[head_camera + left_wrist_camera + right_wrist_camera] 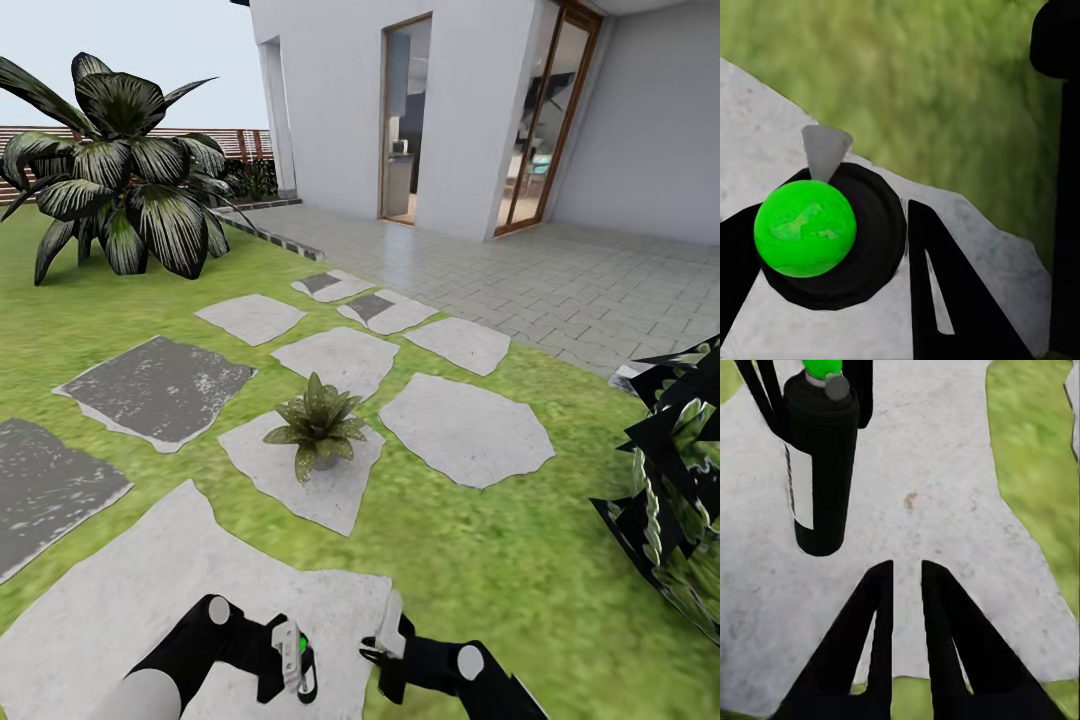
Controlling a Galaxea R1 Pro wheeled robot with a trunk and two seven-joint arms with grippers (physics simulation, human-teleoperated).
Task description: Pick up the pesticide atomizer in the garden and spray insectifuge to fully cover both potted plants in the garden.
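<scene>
Left gripper [290,660], low in the head view, is clamped on the pesticide atomizer [297,655], holding the small dark bottle with its white label and bright green top above a large pale stone slab [150,590]. From the left wrist camera the bottle is seen end-on: the green cap [805,228] sits in the middle of the round black body, a small grey nozzle [825,150] sticks out past it, and the dark fingers [945,300] stand close on either side. That view hides the label; the right wrist camera shows the atomizer [821,465] side-on, with its white label strip, green tip and a grey spot on the top, gripped by the other arm's fingers. Just beside it in the head view hangs the right gripper [385,650], holding nothing; in its own camera the two black fingers [870,645] are drawn almost together with a narrow slit between them, above the same grey slab and a strip of grass. Farther out, a potted plant [318,425] with pointed light-green leaves stands upright in a tiny grey pot on a smaller slab, with green lawn [470,560] around it. A dark striped-leaf bush [125,185] grows far left before a brown slatted fence [245,140], another bush [680,480] crowds the right edge, and beyond lie paving [520,270] and a white house wall [330,90].
</scene>
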